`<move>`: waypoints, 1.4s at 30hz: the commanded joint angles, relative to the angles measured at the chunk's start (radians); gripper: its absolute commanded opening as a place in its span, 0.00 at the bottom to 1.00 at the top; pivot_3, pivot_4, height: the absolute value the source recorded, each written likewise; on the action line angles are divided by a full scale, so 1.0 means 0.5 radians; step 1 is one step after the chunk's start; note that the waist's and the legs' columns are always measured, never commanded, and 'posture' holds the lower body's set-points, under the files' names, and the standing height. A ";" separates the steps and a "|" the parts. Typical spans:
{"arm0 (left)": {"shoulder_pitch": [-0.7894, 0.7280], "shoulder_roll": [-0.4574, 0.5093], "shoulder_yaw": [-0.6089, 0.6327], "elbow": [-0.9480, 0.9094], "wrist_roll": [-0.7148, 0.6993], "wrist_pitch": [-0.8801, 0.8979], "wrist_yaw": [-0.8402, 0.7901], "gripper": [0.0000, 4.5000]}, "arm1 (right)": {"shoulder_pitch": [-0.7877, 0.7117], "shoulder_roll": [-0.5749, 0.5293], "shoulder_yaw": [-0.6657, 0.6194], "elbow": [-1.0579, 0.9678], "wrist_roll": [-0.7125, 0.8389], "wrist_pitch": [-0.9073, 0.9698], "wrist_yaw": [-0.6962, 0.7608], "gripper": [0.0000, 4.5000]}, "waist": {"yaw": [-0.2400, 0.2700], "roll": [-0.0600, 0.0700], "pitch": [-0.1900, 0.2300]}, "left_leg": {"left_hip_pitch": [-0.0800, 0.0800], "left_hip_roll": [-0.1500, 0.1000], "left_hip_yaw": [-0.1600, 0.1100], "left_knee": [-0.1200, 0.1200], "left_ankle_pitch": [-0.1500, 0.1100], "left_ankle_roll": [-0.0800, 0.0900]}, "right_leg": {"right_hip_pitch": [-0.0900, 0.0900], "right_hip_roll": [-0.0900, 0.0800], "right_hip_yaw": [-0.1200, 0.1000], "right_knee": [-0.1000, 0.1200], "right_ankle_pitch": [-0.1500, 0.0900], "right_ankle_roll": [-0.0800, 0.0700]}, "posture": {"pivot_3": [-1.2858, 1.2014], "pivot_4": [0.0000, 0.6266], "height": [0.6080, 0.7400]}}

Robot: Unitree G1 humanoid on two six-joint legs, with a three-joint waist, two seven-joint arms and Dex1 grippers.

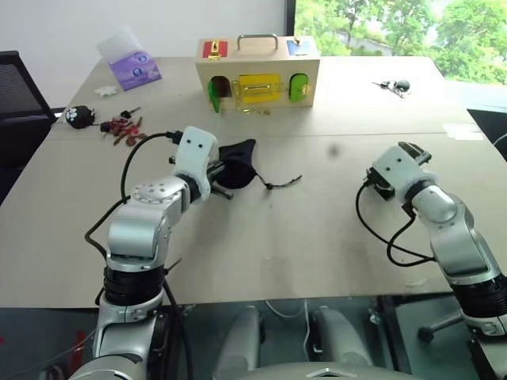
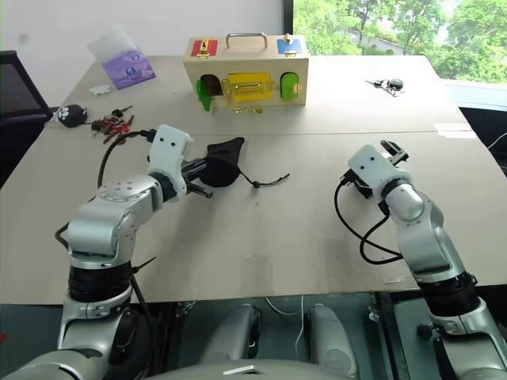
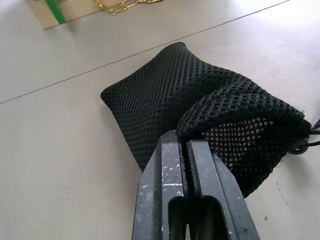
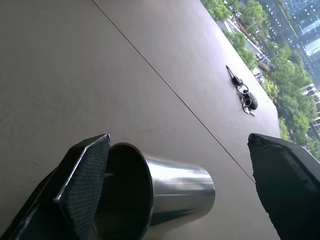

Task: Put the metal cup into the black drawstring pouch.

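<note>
**Pouch gripped, cup not yet taken**

The left claw [image 3: 186, 150] is clamped fully shut on a fold of the black drawstring pouch [image 3: 200, 107], pinching the mesh fabric near its mouth. The pouch lies on the tabletop [image 1: 277, 237] left of centre, with its cord [image 1: 277, 184] trailing out to the right along the surface.

The right claw [image 4: 180, 170] stands wide open, holding nothing. The metal cup [image 4: 160, 192] lies on its side on the tabletop between the two fingers, open mouth toward the wrist; one pad [image 4: 87, 185] sits just beside the rim, the other finger well apart from it. Whether the near pad touches the cup cannot be told.

Judgement on progress: early stage. The pouch is secured; the cup is bracketed but not grasped. Closing on the cup, lifting it, carrying it left to the pouch mouth and inserting it all remain. The pouch mouth appears largely collapsed and may need opening.

Further out, a wooden latch box [image 1: 257, 79] stands at the far middle, a purple packet [image 1: 135, 70] at far left, a bunch of keys [image 1: 394, 85] at far right.

No brand, label or writing is legible on any item.
</note>
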 commanded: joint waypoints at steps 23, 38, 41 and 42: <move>-0.049 -0.021 0.260 0.076 -0.611 0.142 -0.288 0.00 | 0.198 -0.194 -0.136 -0.104 -0.178 0.068 0.170 0.01 | 0.002 -0.001 -0.001 | 0.000 -0.001 0.000 0.000 0.000 0.000 | 0.000 -0.001 -0.001 0.000 0.000 0.000 | 0.52 0.24 1.00; -0.220 -0.058 0.175 0.443 -0.963 0.350 -0.443 0.00 | 0.508 0.708 -0.755 -1.031 1.722 0.617 0.649 0.01 | -0.002 0.000 0.000 | 0.002 -0.001 -0.006 0.001 0.000 0.001 | 0.003 -0.001 -0.006 0.002 0.000 0.000 | 0.52 0.24 1.00; -0.257 -0.053 0.118 0.461 -0.968 0.335 -0.451 0.00 | 0.575 0.722 -0.582 -0.934 1.697 0.482 0.659 0.01 | -0.002 0.000 0.000 | 0.002 -0.001 -0.006 0.001 0.000 0.001 | 0.003 -0.001 -0.006 0.002 0.000 0.000 | 0.52 0.24 1.00; -0.270 -0.053 0.109 0.465 -0.972 0.338 -0.449 0.00 | 0.587 0.722 -0.510 -0.880 1.665 0.425 0.669 0.01 | -0.003 0.000 0.000 | 0.002 -0.001 -0.006 0.001 0.000 0.001 | 0.003 -0.001 -0.006 0.002 0.000 0.000 | 0.52 0.24 1.00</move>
